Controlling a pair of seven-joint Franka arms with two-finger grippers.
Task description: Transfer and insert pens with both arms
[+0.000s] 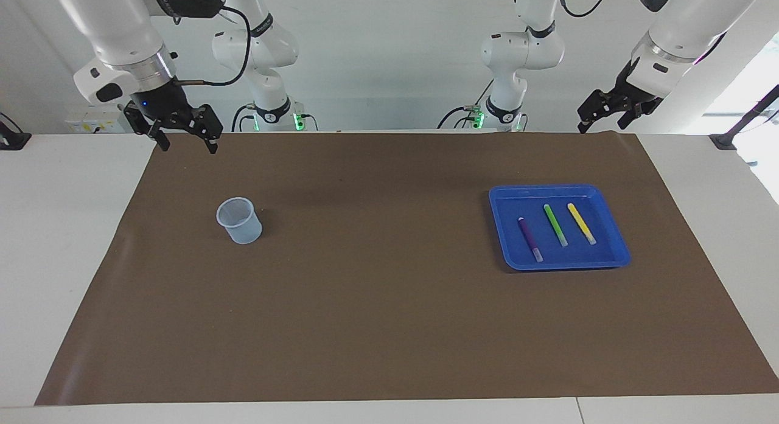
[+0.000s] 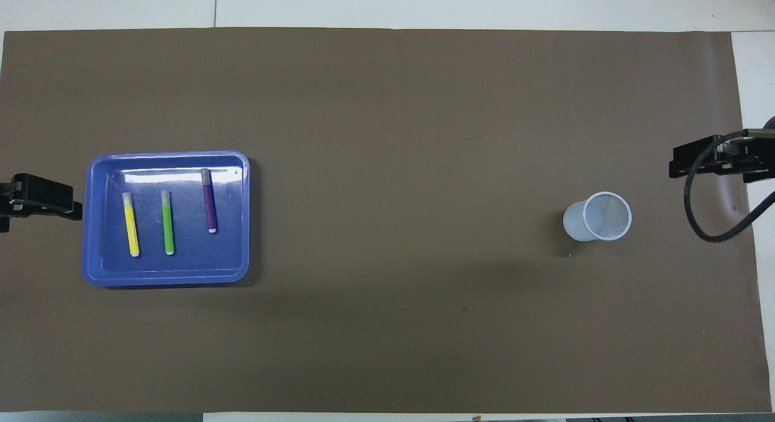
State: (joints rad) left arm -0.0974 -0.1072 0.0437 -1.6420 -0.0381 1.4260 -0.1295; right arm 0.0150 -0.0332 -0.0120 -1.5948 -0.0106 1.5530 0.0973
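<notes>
Three pens lie side by side in a blue tray point(image 1: 560, 188) point(image 2: 166, 280) toward the left arm's end of the table: a purple pen point(image 1: 530, 238) point(image 2: 209, 201), a green pen point(image 1: 555, 225) point(image 2: 168, 222) and a yellow pen point(image 1: 581, 223) point(image 2: 131, 224). My left gripper point(image 1: 601, 125) point(image 2: 42, 198) hangs open and holds nothing, raised by the tray's outer end, at the left arm's end of the mat. My right gripper point(image 1: 187, 145) point(image 2: 708, 158) is also open and holds nothing, raised over the mat's edge at the right arm's end. Both arms wait.
A translucent plastic cup point(image 1: 240, 220) point(image 2: 598, 216) stands upright on the brown mat point(image 1: 389, 302) toward the right arm's end. Two slimmer white arms with green-lit bases point(image 1: 268, 77) point(image 1: 517, 65) stand at the robots' edge of the table. A black cable point(image 2: 705, 210) loops by the right gripper.
</notes>
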